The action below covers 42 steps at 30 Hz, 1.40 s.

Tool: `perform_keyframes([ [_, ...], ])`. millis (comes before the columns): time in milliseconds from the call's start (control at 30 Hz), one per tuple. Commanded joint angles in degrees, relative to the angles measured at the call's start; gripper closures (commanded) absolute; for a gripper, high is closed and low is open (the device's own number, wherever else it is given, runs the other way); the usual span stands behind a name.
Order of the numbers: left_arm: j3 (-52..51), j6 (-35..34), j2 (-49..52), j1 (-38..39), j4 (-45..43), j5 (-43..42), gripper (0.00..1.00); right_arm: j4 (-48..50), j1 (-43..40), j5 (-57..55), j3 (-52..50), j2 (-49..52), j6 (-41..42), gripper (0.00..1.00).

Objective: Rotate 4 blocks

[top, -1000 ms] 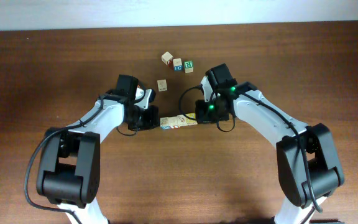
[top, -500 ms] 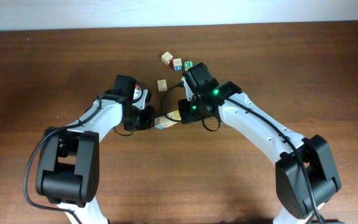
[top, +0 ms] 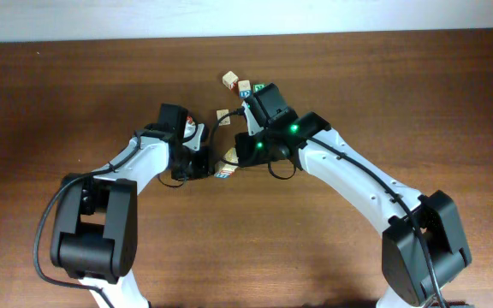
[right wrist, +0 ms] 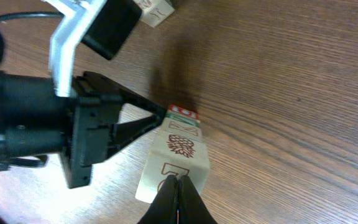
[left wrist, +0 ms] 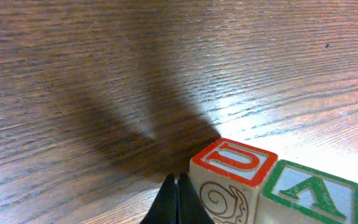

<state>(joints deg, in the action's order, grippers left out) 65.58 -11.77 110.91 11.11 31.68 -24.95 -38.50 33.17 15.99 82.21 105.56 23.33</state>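
**Overhead:** The row of blocks (top: 225, 171) is tilted up mid-surface (top: 75, 68), its right end off the table, caught end to end between the left end effector (top: 205, 164) and the right end effector (top: 236, 157). Both have their fingers closed to a point and grip nothing. The arms hide much of the row, so it cannot be counted here. Four loose blocks (top: 229, 79) sit apart beyond it, one partly covered by the right arm.

**Left wrist:** The closed left end effector (left wrist: 178, 199) meets the side of the red U block (left wrist: 232, 163). That block touches the green A block (left wrist: 309, 190), and a sliver of a third shows at the frame edge.

**Right wrist:** The closed right end effector (right wrist: 178, 199) presses on the near end of the row (right wrist: 180, 146). About four faces seem to stand in line, though the seams are hard to read.

These look like light, hard, smooth wooden cubes with nothing joining them. The line would likely buckle or shed a cube if it were pushed off-centre. The safest contact is probably square on the two end faces, low down, keeping the row squeezed while it turns.
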Motion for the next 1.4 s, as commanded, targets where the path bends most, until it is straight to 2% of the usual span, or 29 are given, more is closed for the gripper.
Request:
perform_keyframes([
  [0, 0.9, -0.3, -0.2, 1.5, -0.8, -8.8, 1.0, -0.2, 2.3, 2.8, -0.8, 1.3, 1.0, 0.96],
  [200, 0.9, -0.3, -0.2, 1.3, -2.5, -7.6, 1.0, 0.8, 2.5, 2.8, -0.8, 1.7, 1.5, 0.96],
  [300, 1.4, -0.4, -0.2, -3.8, -3.8, -0.5, 1.0, 2.4, 3.3, 1.3, -0.8, 1.9, 2.7, 0.96],
  [367, 3.8, -0.3, -0.2, -6.7, -3.7, -0.5, 1.0, 2.5, 3.3, 1.3, -0.8, 1.9, 2.7, 0.96],
  [467, 6.0, -0.3, -0.9, -6.8, -3.3, -0.5, 1.0, 2.2, 3.3, 1.3, -0.2, 0.2, 2.4, 0.95],
  [533, 6.0, -0.3, -2.0, -6.8, -3.1, -0.5, 1.0, 2.3, 3.2, 1.3, -0.1, -1.1, 2.4, 0.93],
  [567, 6.2, -0.3, -2.7, -6.8, -3.1, -0.4, 1.0, 2.3, 3.2, 1.3, -0.1, -1.9, 2.4, 0.85],
  [667, 6.2, -0.1, -7.7, -6.8, -2.6, 1.0, 1.0, 2.8, 3.2, 1.3, -0.1, -4.9, 2.0, 0.79],
  [733, 6.2, -0.1, -12.0, -6.8, -2.0, 2.7, 1.0, 2.8, 3.2, 1.2, -0.1, -7.4, 0.8, 0.79],
  [833, 6.2, -0.1, -26.1, -6.8, 4.7, 16.4, 0.99, -1.4, 3.1, -7.3, -0.1, -20.6, -1.4, 0.75],
  [867, 6.2, -0.1, -29.1, -6.8, 5.7, 18.6, 0.89, -3.6, 3.1, -9.7, -0.1, -24.4, -1.9, 0.73],
  [900, 6.2, -0.1, -32.4, -6.8, 6.6, 20.3, 0.72, -8.7, 3.1, -15.8, -0.1, -31.5, -1.9, 0.66],
  [933, 6.2, -0.1, -34.5, -6.8, 6.8, 20.3, 0.41, -13.1, 3.1, -20.2, -0.1, -37.3, -1.9, 0.6],
  [967, 6.1, -0.1, -34.5, -6.8, 7.3, 20.3, 0.23, -17.1, 3.1, -23.4, -0.1, -42.7, -1.8, 0.44],
  [1000, 6.1, -0.1, -34.5, -6.8, 7.9, 20.3, 0.07, -20.7, 3.1, -25.0, -0.1, -46.1, -1.9, 0.15],
  [1033, 6.1, -0.1, -34.5, -6.8, 8.9, 20.3, 0.01, -25.2, 3.1, -26.6, -0.1, -49.9, -1.9, 0.01],
  [1100, 6.1, -0.1, -34.5, -6.8, 9.8, 20.3, 0.01, -27.1, 3.1, -27.2, -0.1, -53.1, -1.9, 0.02],
  [1267, 6.1, -0.1, -34.5, -6.8, 9.8, 20.3, 0.01, -29.1, 3.1, -28.6, -0.2, -52.7, -2.1, 0.02],
  [1367, 6.1, -0.1, -34.5, -6.8, 9.8, 20.3, 0.01, -28.2, 3.1, -47.3, -0.3, -47.5, -2.1, 0.01],
])
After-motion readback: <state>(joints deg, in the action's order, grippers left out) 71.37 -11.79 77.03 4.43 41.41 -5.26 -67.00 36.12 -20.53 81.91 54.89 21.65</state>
